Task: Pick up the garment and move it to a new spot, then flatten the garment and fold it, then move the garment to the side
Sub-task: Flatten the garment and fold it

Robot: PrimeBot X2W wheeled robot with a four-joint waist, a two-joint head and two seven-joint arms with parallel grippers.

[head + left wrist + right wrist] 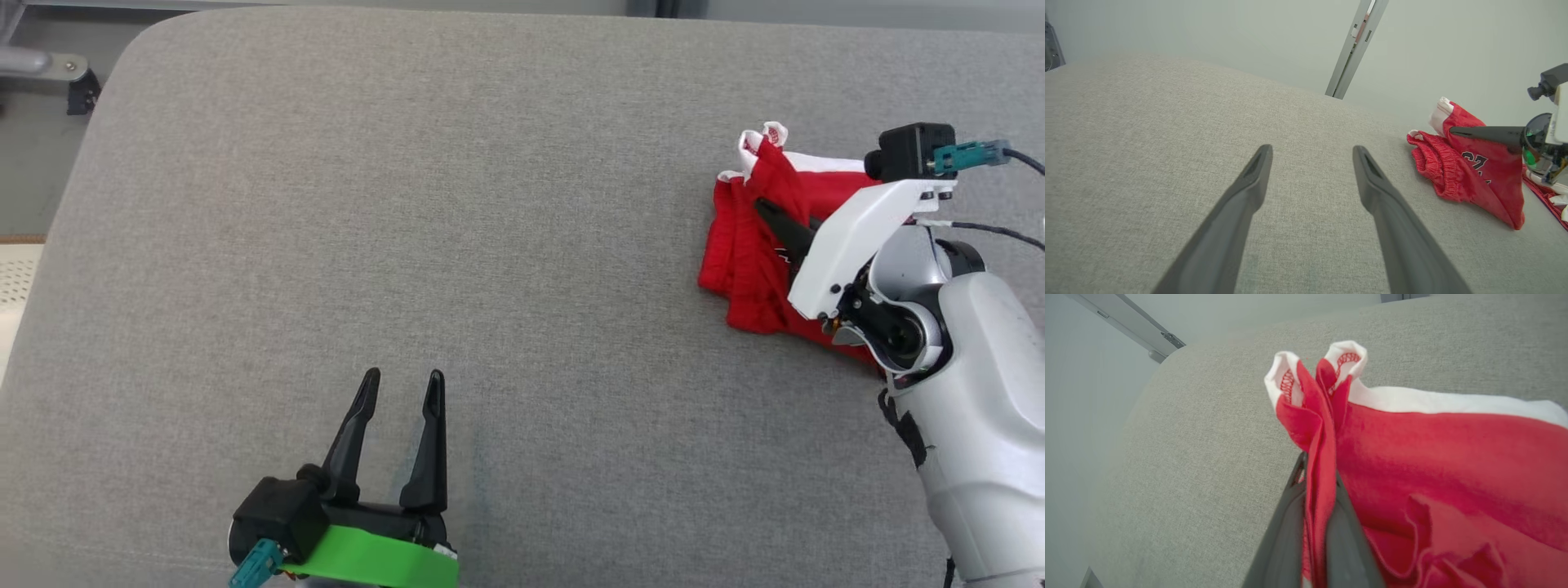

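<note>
The red garment [747,245], trimmed in white, lies bunched at about 3 o'clock on the grey fabric-covered tabletop [408,204]. The right gripper [761,204] reaches in from 4 o'clock, its jaws closed tight on a raised fold of the red cloth. In the right wrist view that fold stands pinched between the two dark fingers [1286,539], with two white-edged corners sticking up past the tips. The left gripper [404,377] is at 7 o'clock, well apart from the garment, jaws spread wide and holding nothing.
</note>
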